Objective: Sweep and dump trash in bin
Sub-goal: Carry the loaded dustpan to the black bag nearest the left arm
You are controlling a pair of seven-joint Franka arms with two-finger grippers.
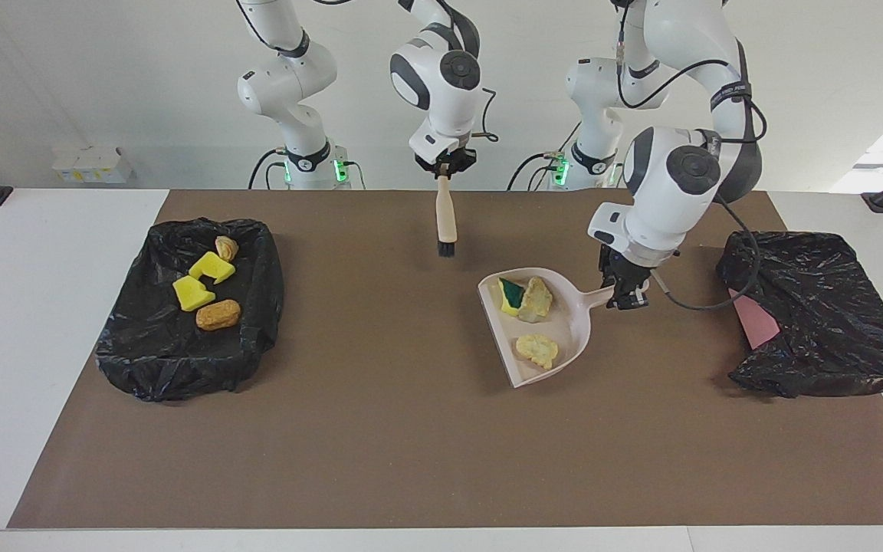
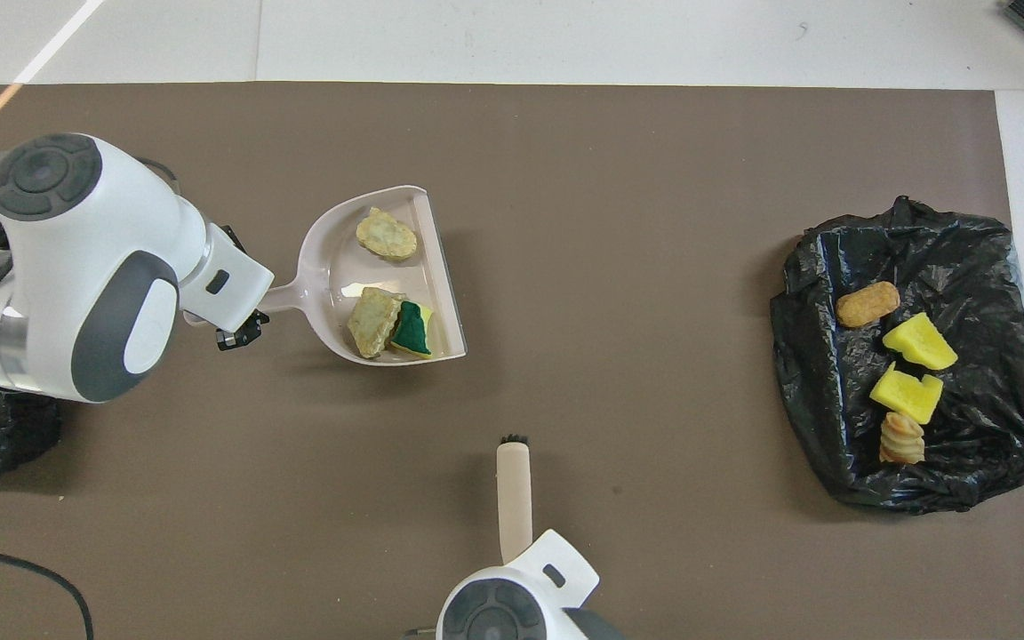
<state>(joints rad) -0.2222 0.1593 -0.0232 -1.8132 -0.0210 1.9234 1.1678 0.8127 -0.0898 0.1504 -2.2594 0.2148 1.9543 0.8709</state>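
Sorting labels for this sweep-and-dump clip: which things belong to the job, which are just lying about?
Job: dustpan with three scraps, held by left gripper; brush in right gripper; bag-lined bin.

Lying about: bag-lined tray; white boxes.

Beige dustpan [image 1: 556, 337]; yellow-and-green sponge scrap [image 1: 510, 296]; tan chunks [image 1: 536, 349]; black bin bags [image 1: 817, 314]; brown mat [image 1: 411, 445]; beige, black-bristled brush [image 1: 445, 217].

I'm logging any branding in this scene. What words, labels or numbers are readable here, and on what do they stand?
No text can be read.
Left arm's dark wrist band: pale lettering, too small to read.
Dustpan, brush, black bin bags: no label or print shows.
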